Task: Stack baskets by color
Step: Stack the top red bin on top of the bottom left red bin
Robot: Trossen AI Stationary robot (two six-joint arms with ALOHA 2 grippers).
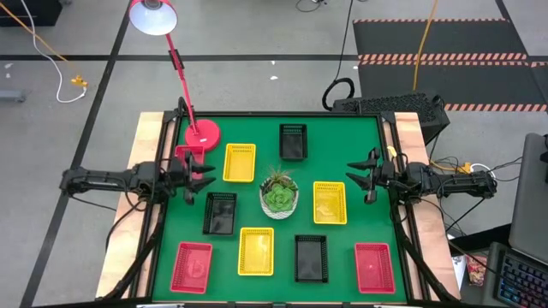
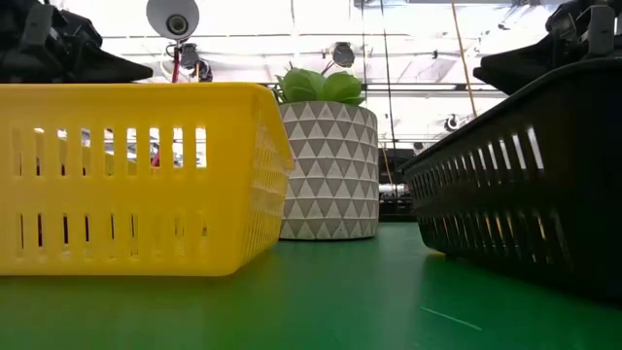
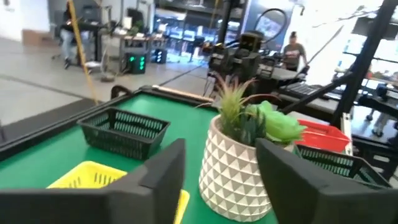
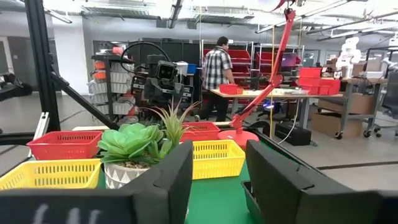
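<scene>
Nine baskets (image 1: 239, 162) lie scattered around the plant pot (image 1: 279, 198); my left gripper (image 1: 195, 175) and right gripper (image 1: 360, 178) hover at opposite edges, seemingly parted, holding nothing.

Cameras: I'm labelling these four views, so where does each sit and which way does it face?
High: overhead, straight down on the table; the left arm and right arm show.
Low: tabletop height, level past a yellow basket, plant pot and black basket; arm parts up top.
Left wrist: on left arm, facing the pot; own fingers show.
Right wrist: on right arm, facing the pot oppositely; own fingers show.
Shared: every view shows the pot.
</scene>
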